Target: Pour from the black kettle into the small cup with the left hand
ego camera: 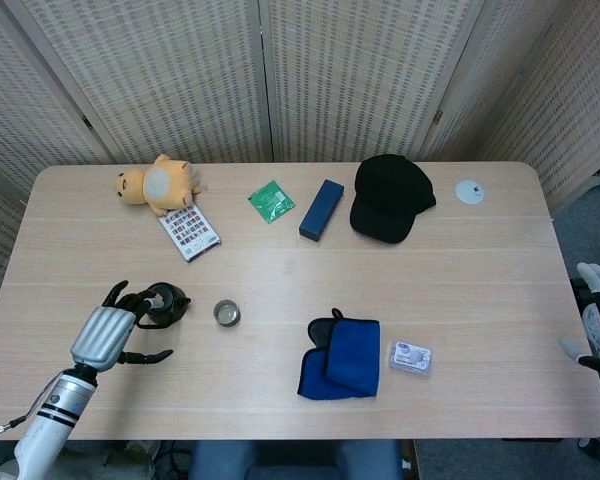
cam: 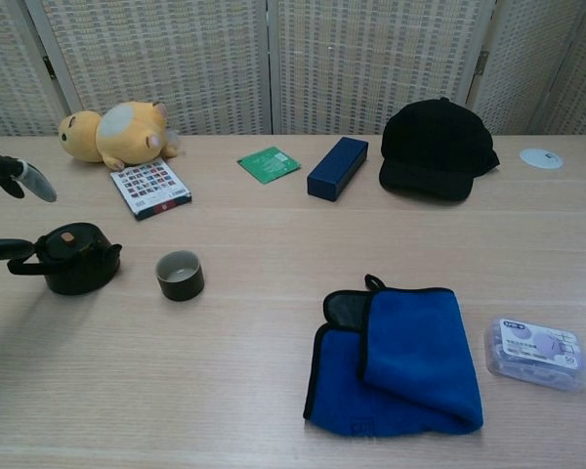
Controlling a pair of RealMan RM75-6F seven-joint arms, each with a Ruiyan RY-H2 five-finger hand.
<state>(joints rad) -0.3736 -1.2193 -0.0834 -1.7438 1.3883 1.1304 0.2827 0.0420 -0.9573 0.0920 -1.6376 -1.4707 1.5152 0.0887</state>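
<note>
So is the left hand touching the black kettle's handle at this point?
Cannot tell. In the head view the left hand has fingers at the black kettle; the chest view shows fingertips by the handle, with neither contact nor gap plain.

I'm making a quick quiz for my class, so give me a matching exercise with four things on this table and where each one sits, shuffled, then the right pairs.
Things:
1. black cast-iron kettle
2. black baseball cap
3. folded blue microfibre cloth
4. yellow plush toy

Places:
A. far left corner, just behind the small printed card
B. near edge, left of the clear plastic box
C. far side, right of the navy rectangular case
D. left side, beside the small dark cup, with the left hand close to its handle

Pairs: 1-D, 2-C, 3-B, 4-A
</note>
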